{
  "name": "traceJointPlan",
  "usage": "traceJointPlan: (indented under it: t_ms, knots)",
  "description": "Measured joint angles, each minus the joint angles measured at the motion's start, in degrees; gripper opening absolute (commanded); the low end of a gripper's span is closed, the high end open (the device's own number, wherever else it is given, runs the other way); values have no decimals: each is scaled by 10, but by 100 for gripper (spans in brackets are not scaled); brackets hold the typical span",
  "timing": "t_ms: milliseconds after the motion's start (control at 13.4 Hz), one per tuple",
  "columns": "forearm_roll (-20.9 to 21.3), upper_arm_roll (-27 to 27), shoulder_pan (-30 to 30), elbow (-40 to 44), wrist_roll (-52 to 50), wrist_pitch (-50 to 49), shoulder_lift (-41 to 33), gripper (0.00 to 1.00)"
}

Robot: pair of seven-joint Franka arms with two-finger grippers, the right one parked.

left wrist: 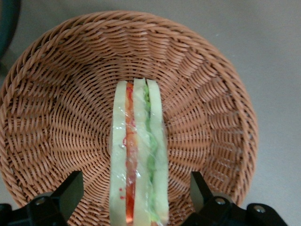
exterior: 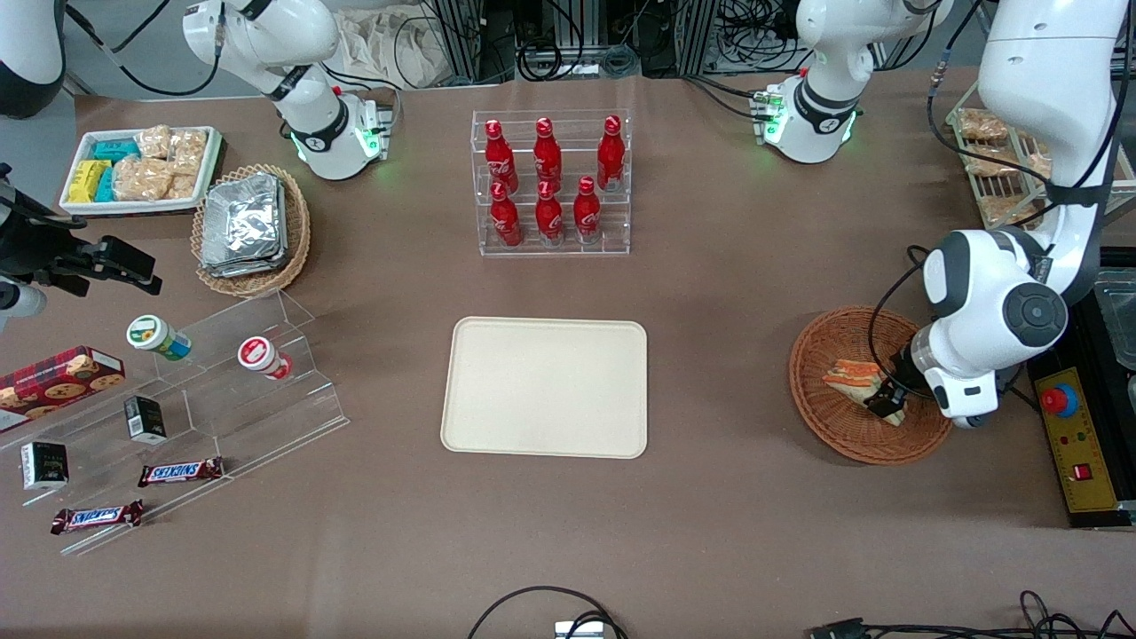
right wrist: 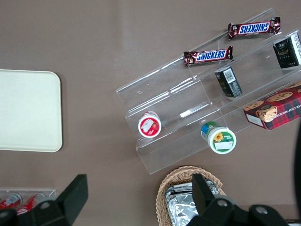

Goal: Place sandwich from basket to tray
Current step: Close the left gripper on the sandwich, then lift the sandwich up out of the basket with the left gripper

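Black fingers (left wrist: 70,188) of my gripper (left wrist: 136,193) stand spread wide, one on each side of the sandwich (left wrist: 138,150), with gaps showing, so I hold nothing yet. Wrapped in clear film, the sandwich stands on edge in the wicker basket (left wrist: 56,94), toward the working arm's end of the table. Nothing is done so far, by my reading: closing, lifting and carrying remain. Well apart, mid-table, the cream tray (exterior: 545,387) lies bare.
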Motion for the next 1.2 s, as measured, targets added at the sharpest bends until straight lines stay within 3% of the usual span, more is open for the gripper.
traceJointPlan:
  t_ms: [150, 224, 299, 374, 897, 1196]
  knots:
    - [0, 0, 4, -2, 0, 3, 13, 100]
    - [0, 0, 5, -2, 0, 4, 19, 90]
    - [0, 0, 5, -2, 0, 4, 25, 40]
    - [4, 0, 5, -2, 4, 4, 30, 0]
    - [35, -2, 5, 25, 66, -5, 21, 0]
    - [35, -10, 3, 122, 116, -163, -9, 0]
